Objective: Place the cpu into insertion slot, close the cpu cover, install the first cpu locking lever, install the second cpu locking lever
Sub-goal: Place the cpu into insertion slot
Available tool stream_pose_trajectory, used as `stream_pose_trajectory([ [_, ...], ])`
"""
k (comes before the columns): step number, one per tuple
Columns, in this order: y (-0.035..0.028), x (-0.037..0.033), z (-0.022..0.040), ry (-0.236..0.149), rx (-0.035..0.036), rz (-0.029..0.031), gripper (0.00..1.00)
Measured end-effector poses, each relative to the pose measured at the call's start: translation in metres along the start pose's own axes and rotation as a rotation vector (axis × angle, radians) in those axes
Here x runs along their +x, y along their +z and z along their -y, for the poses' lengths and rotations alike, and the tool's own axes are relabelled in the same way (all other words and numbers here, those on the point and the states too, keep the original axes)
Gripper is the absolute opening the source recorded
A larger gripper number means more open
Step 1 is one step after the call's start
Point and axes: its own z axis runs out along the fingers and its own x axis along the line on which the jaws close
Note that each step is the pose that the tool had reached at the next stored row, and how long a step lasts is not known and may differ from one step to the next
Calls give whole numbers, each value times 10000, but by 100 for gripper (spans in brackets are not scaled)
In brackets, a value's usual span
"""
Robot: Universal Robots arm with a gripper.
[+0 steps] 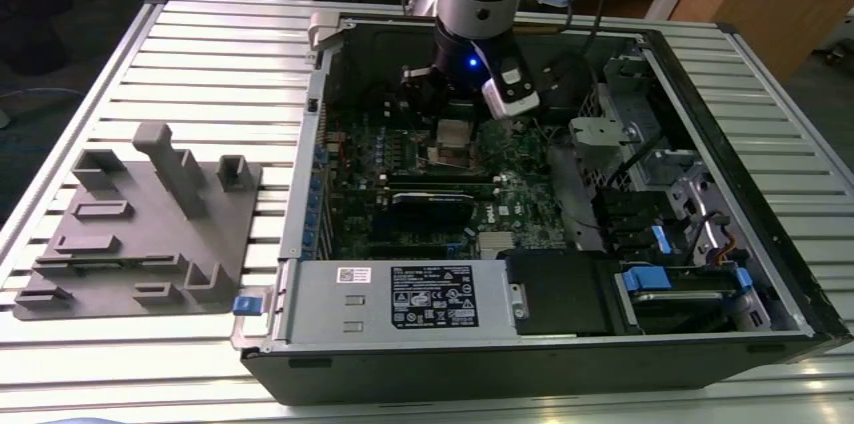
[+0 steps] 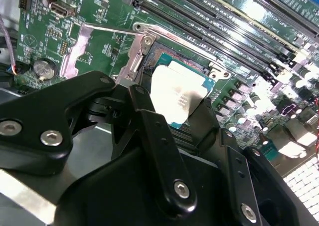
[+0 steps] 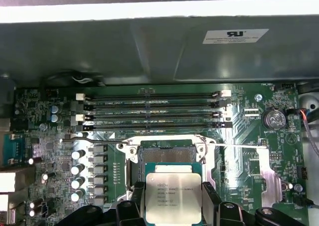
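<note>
My gripper [image 3: 173, 206] is shut on the cpu [image 3: 173, 197], a flat square chip with a silver-grey top, pinched by its two side edges between black fingers [image 3: 136, 202]. The chip hangs level just above the insertion slot [image 3: 168, 155], a dark square socket with a silvery rim, and is offset a little to one side of it. In the second wrist view the cpu [image 2: 177, 91] covers most of the insertion slot [image 2: 167, 54]. The cpu cover [image 2: 77, 51] stands swung open beside the socket. Thin wire levers [image 3: 102, 140] stick out, released. In the exterior view the gripper [image 1: 447, 116] is over the board's middle.
Several long memory slots [image 3: 149, 111] run just past the socket, and a row of capacitors [image 3: 79, 171] flanks it. The tower case wall [image 1: 304, 194], the power supply [image 1: 400, 299] and drive bays [image 1: 654, 279] ring the board. A grey fixture tray [image 1: 147, 214] lies at the exterior view's left.
</note>
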Motion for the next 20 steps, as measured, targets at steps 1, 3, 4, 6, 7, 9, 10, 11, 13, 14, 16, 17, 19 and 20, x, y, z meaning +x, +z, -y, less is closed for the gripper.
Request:
stream_pose_trajectory([
  [1,2,0,0,147,1,13,54],
  [3,5,0,0,490,8,44,54],
  [4,7,0,1,669,11,59,54],
  [6,12,0,1,1042,17,92,54],
  [7,14,0,1,1224,20,108,54],
  [9,19,0,2,1581,26,140,54],
  [10,20,0,2,1742,30,153,54],
  [11,20,0,2,1803,31,158,54],
  [13,20,0,2,1813,31,160,54],
  [14,21,0,2,1814,30,160,54],
  [16,21,0,2,1815,30,160,54],
  [17,21,0,2,1815,30,160,54],
  [19,21,0,2,1815,30,160,54],
  [20,21,0,2,1815,30,160,54],
])
